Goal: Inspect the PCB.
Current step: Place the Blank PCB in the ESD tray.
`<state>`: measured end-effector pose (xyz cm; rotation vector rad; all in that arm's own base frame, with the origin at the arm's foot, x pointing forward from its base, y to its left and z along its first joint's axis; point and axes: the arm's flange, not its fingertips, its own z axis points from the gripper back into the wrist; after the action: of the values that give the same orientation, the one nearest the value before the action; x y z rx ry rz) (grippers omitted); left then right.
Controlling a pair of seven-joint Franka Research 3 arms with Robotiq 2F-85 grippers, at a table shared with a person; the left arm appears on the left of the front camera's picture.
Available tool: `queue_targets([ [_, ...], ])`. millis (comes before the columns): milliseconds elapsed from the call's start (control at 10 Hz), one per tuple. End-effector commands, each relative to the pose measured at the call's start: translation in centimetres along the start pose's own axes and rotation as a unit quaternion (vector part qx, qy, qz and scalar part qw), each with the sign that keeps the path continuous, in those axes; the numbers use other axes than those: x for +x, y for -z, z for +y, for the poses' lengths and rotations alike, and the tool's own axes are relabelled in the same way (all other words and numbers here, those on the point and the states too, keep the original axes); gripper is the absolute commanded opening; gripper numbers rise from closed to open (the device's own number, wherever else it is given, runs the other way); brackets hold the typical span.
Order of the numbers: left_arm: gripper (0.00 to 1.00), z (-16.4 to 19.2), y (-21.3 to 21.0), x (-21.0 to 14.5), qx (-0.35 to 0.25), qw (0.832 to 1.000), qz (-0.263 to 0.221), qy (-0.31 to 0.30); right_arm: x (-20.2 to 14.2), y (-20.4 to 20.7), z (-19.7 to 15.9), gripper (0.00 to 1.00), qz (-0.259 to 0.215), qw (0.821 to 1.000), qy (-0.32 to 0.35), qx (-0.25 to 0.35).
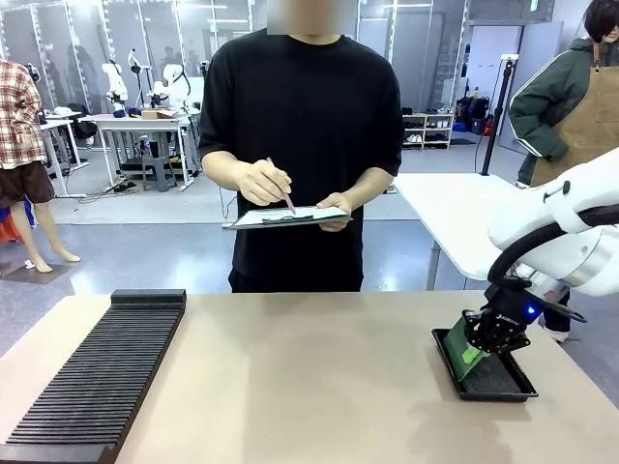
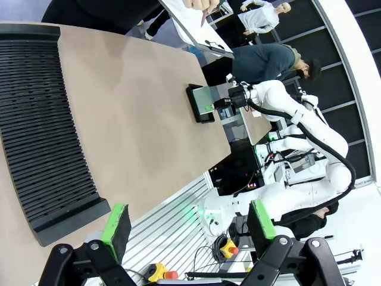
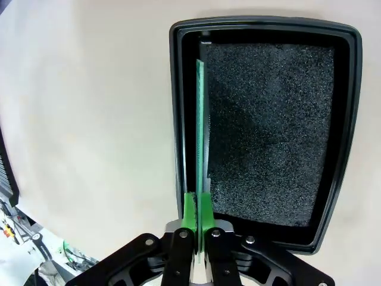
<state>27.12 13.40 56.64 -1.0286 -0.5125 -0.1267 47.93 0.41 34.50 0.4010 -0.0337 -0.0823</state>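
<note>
Right tool placing the PCB on edge into the black tray, lower right of the front view.

Right tool [image 3: 196, 205] has its pads nearly together, pinching the upper edge of the PCB [image 3: 201, 119], which stands edge-on along the left inner wall of the tray [image 3: 342, 119]; grip looks about to ease. Best to lower until the board rests on the foam, then part the pads and lift straight off. Left tool [image 2: 187, 226] is wide open, holding nothing, above the tabletop [image 1: 309, 387]. Beyond, the person's hand [image 1: 263, 182] writes on a clipboard [image 1: 285, 218].
</note>
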Motion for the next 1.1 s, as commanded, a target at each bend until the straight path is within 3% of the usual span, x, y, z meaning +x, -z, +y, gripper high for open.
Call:
queue_targets([
  [0,1.0,-0.2,-0.1,0.0,0.007,1.0,0.004,-0.001,0.1,0.3,0.1,0.34,-0.014,1.0,0.006,-0.012],
  [100,1.0,-0.2,-0.1,0.0,0.007,1.0,0.004,-0.001,0.1,0.3,0.0,0.58,-0.019,1.0,0.009,-0.02],
  [200,1.0,-0.2,-0.1,0.0,0.007,1.0,0.004,-0.001,-0.3,0.0,0.0,0.7,-0.021,0.999,0.013,-0.036],
  [300,1.0,-0.2,-0.1,0.0,0.007,1.0,0.004,-0.001,-0.7,-0.2,0.0,0.95,-0.024,0.998,0.017,-0.051],
  [400,1.0,-0.2,-0.1,0.0,0.007,1.0,0.004,-0.001,-1.0,-0.4,-0.1,1.0,-0.024,0.997,0.019,-0.075],
  [600,1.0,-0.2,-0.1,0.0,0.007,1.0,0.004,-0.001,-1.4,-1.0,-0.1,1.0,-0.027,0.995,0.02,-0.094],
  [700,1.0,-0.2,-0.1,0.0,0.007,1.0,0.004,-0.001,-1.5,-1.2,-0.1,0.92,-0.027,0.995,0.02,-0.094],
  [800,1.0,-0.2,-0.1,0.0,0.007,1.0,0.004,-0.001,-1.4,-1.1,-0.2,1.0,-0.026,0.995,0.018,-0.09],
  [1000,1.0,-0.2,-0.1,0.0,0.007,1.0,0.004,-0.001,-1.1,-1.1,-0.5,1.0,-0.024,0.996,0.006,-0.082],
])
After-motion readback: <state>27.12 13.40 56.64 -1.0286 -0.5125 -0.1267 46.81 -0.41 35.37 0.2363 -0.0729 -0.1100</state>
